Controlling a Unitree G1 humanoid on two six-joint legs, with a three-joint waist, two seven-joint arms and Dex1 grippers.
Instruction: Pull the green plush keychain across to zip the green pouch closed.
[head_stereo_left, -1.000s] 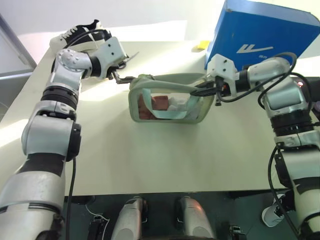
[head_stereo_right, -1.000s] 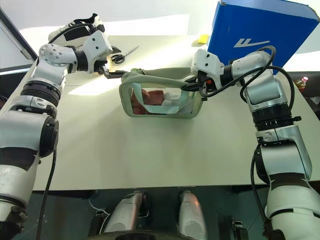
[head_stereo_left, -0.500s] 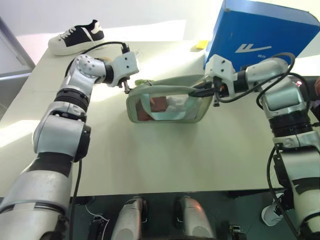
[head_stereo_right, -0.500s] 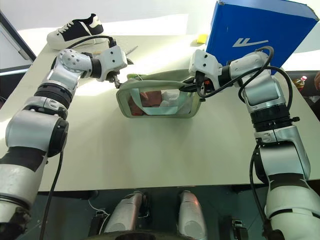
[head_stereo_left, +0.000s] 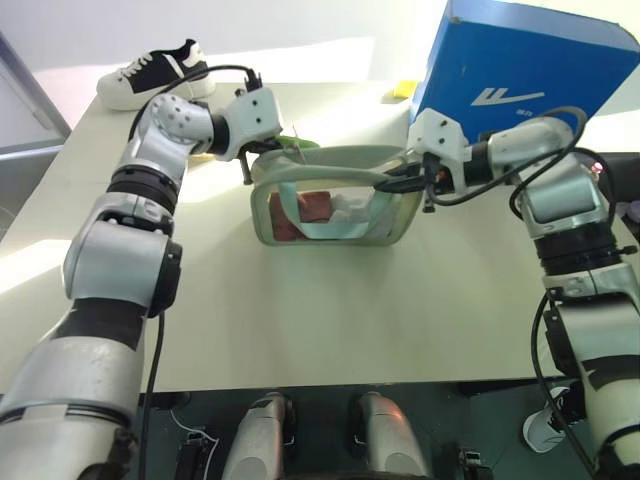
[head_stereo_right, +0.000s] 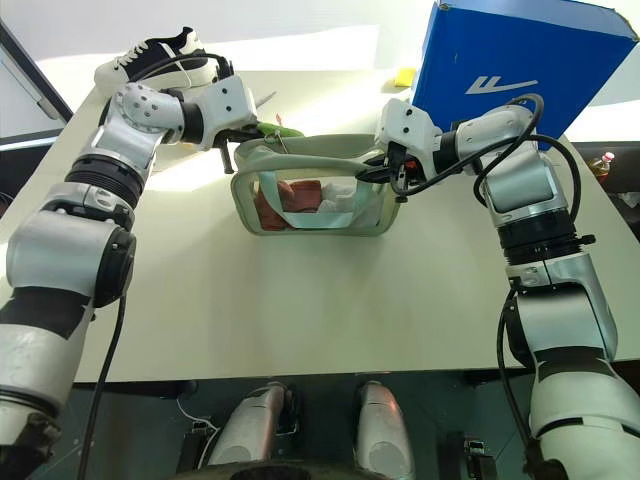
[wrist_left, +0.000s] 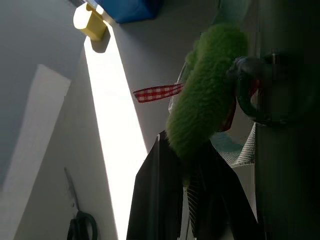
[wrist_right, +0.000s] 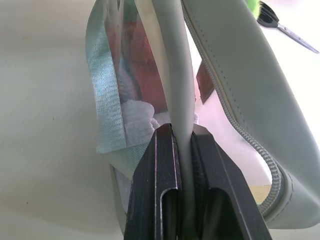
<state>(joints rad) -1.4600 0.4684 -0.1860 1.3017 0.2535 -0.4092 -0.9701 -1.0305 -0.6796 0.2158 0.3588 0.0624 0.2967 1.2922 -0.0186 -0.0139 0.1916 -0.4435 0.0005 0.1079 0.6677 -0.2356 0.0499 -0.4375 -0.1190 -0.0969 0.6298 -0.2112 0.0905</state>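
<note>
Now green plush keychain (wrist_left: 207, 95) between left gripper (wrist_left: 185, 200) jaws.

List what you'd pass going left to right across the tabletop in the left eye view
sneaker → left gripper → green plush keychain → green pouch → right gripper → blue box

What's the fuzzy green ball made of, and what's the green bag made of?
The green plush keychain looks like fuzzy plush fabric: its surface is all short fibres. The green pouch looks like smooth matte faux leather or vinyl with stitched seams, plus a glossy clear plastic window.
</note>
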